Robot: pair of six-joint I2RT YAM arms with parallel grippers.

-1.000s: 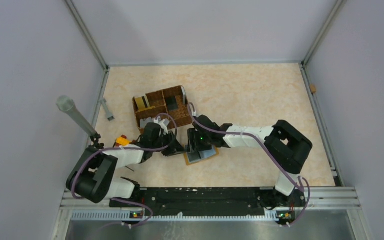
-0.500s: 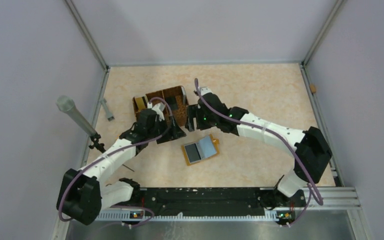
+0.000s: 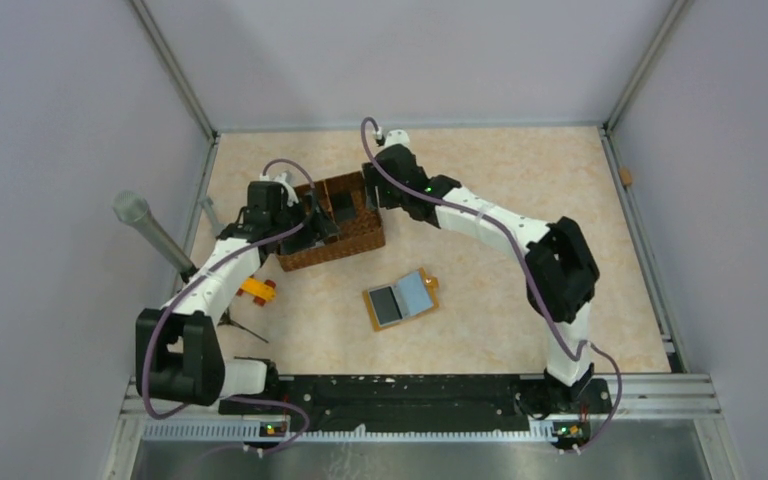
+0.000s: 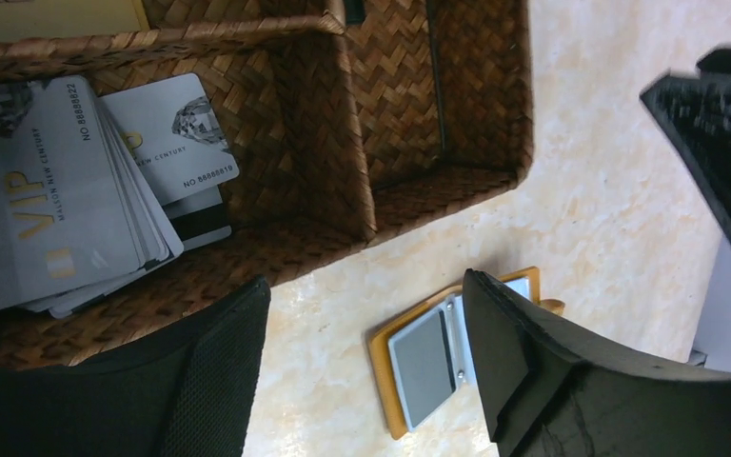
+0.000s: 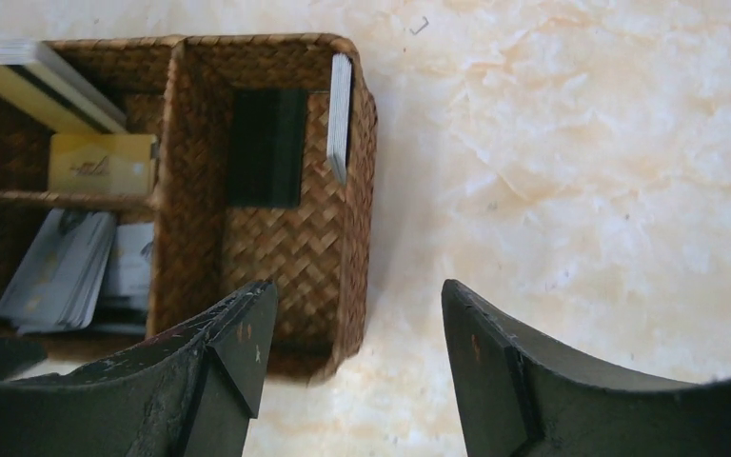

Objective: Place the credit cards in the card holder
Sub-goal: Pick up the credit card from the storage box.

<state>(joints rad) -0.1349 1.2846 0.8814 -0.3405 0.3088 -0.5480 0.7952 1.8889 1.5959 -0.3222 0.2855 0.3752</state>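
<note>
The card holder (image 3: 400, 300) lies open on the table, mustard-orange with grey inside; it also shows in the left wrist view (image 4: 428, 362). The credit cards are in the brown woven basket (image 3: 345, 245): a grey stack (image 4: 48, 190), a black card (image 5: 266, 148), a pale yellowish card (image 5: 100, 164) and a grey stack standing on edge (image 5: 340, 114). My left gripper (image 3: 315, 215) is open and empty over the basket's front wall (image 4: 362, 367). My right gripper (image 3: 380, 190) is open and empty above the basket's right wall (image 5: 352, 352).
An orange-and-red toy block (image 3: 257, 290) lies left of the wallet. A grey cylinder on a stand (image 3: 145, 225) leans at the left wall, with a small grey object (image 3: 215, 217) near it. The enclosure walls ring the table.
Both arms have moved away from the wallet and back to the basket. The wallet is left lying open on the table. The toy block is uncovered.
</note>
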